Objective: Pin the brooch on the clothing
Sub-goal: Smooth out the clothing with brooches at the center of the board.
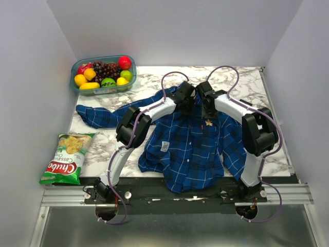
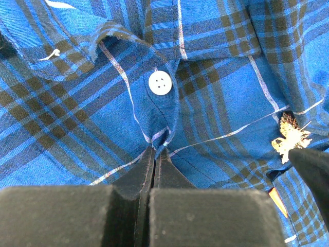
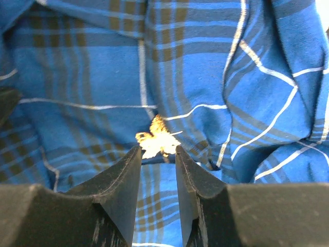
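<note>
Well, close to me, my left gripper is squeezed tight on a little fold of the shirt, just under a white button. My right gripper has its two fingers apart, and nothing is pinched between them. Right past their tips sits the brooch. It is a small leaf shape in pale gold, lying on the front of the shirt beside the button line. I think this is the pinning step. The brooch looks like it is on the cloth, but I cannot see if its pin went through. Next I should check it gently, moving slowly, holding the cloth flat and not knocking the brooch loose. Farther away on my left are a box of fruit and a bag of chips.
</note>
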Motion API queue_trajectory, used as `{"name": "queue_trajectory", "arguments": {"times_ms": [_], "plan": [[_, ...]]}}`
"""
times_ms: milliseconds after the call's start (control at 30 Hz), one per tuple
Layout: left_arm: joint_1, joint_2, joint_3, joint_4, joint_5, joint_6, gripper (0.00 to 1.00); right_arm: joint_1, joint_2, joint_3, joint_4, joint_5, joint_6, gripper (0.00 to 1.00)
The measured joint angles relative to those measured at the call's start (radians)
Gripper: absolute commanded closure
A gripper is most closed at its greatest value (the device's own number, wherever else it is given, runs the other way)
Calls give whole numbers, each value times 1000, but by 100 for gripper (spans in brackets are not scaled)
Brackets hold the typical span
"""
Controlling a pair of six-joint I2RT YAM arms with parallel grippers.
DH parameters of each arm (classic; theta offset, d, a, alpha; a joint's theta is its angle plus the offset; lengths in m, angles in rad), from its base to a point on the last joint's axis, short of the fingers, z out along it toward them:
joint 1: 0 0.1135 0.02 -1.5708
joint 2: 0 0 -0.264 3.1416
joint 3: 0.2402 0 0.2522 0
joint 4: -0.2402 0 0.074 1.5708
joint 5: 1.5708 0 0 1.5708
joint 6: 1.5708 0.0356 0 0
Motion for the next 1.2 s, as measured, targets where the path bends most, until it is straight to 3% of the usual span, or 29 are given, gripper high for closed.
{"name": "queue_trajectory", "arguments": {"times_ms": [533, 1067, 1200], "plan": [[11, 0, 0, -2, 6, 0, 100, 18, 59, 2, -15, 41, 23, 43], [27, 0, 0, -2, 10, 0, 100, 31, 100, 49, -38, 75, 22, 43], [27, 0, 0, -3, 10, 0, 100, 31, 98, 49, -38, 74, 23, 37]]}}
